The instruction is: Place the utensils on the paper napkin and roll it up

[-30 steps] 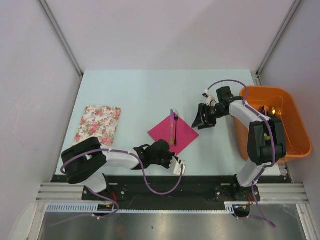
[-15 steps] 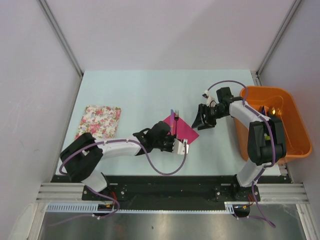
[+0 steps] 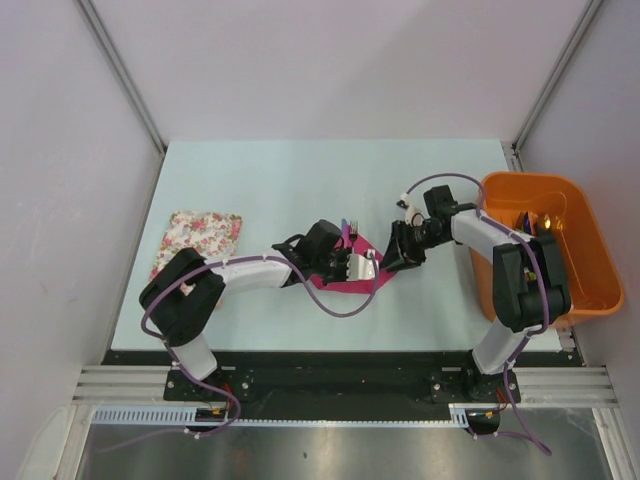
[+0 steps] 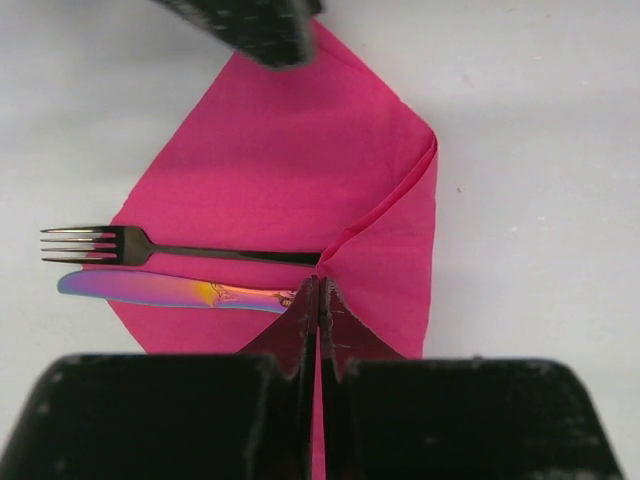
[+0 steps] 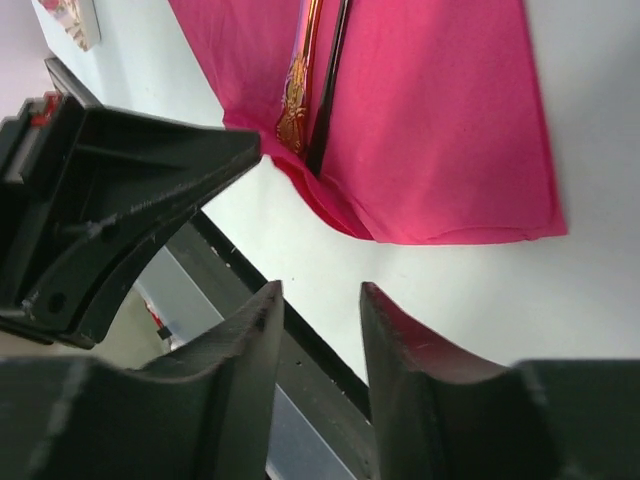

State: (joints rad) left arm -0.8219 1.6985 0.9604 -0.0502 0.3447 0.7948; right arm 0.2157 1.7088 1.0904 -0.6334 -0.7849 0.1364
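Note:
The magenta paper napkin lies mid-table. Its near corner is lifted and folded over toward the middle. My left gripper is shut on that corner, right above the utensil handles. A dark fork and an iridescent purple knife lie side by side on the napkin. Their tips stick out past the left gripper in the top view. My right gripper is open and empty, low over the bare table just off the napkin's right edge.
An orange tub with clutter stands at the right table edge, beside the right arm. A floral cloth mat lies at the left. The table's near edge and black rail show under the right gripper.
My left gripper, already shut on the napkin's near corner, carried it up over the utensils. My right gripper dropped closer to the napkin's right edge.

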